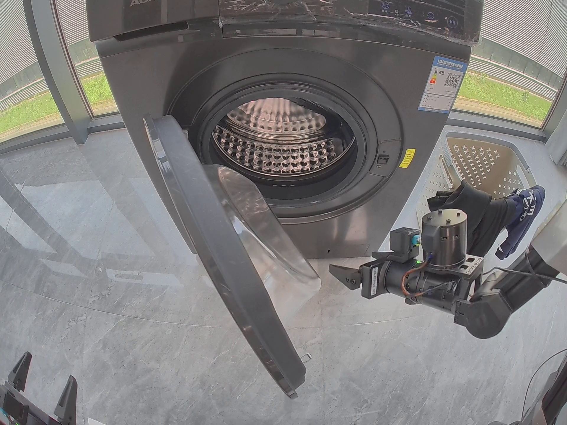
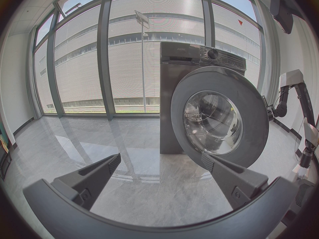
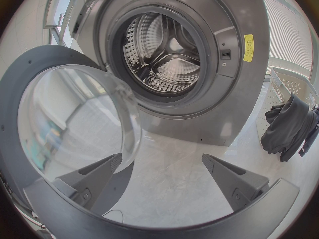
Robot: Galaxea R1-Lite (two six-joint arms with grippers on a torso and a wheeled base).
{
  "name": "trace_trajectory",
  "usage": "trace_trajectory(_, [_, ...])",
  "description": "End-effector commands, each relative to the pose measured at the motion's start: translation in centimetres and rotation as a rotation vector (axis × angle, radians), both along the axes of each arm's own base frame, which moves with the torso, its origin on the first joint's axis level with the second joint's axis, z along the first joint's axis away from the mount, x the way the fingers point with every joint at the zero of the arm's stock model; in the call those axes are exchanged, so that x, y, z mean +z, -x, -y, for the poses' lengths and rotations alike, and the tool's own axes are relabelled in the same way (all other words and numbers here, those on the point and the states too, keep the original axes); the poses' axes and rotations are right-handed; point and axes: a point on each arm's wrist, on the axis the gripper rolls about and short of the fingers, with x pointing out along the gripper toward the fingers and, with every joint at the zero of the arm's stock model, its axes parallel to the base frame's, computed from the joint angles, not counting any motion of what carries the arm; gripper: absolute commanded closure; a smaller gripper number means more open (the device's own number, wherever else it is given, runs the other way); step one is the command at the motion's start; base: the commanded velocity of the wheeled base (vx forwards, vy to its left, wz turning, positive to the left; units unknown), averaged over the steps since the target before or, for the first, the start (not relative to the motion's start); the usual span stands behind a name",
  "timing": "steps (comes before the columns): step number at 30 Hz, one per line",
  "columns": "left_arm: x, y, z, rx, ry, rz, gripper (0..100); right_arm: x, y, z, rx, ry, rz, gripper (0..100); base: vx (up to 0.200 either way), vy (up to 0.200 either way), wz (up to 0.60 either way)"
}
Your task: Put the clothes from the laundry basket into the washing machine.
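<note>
While the washing machine (image 1: 283,119) door (image 1: 224,249) stands open at centre of the head view, dark clothes (image 1: 481,213) hang over the laundry basket (image 1: 484,157) rim at right. Right gripper (image 3: 161,156) sits lower right, jaws wide, empty, near the clothes. Left gripper (image 2: 161,156) sits in the bottom-left corner, jaws wide, empty.

This looks like a bare test or showroom space, perhaps in an office block rather than a home. Tall windows (image 2: 79,70) run floor to ceiling. On the polished grey stone floor (image 1: 118,255) stands a lone washing machine (image 1: 142,90), film wrap (image 1: 354,1) on its panel, a laundry basket (image 1: 484,160) beside it.
</note>
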Motion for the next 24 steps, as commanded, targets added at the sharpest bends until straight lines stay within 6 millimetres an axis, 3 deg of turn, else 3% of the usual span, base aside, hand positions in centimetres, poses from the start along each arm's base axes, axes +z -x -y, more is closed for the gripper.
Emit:
trace_trajectory(1, [-0.5,0.0,0.0,-0.001,0.0,-0.004,0,-1.4,-2.4,-0.7,-0.021,0.01,-0.013,0,0.0,0.0,0.0])
trace_trajectory(7, [-0.5,0.0,0.0,0.001,0.0,-0.004,0,-1.6,-2.3,-2.4,0.019,0.006,-0.005,0,0.0,0.0,0.0])
trace_trajectory(18, [-0.5,0.0,0.0,0.001,0.0,-0.004,0,-1.1,0.4,-5.7,0.145,-0.02,0.023,0,0.0,0.0,0.0])
trace_trajectory(24, [-0.5,0.0,0.0,0.001,0.0,-0.004,0,-0.7,-0.5,-6.0,0.133,-0.04,0.053,0,0.0,0.0,0.0])
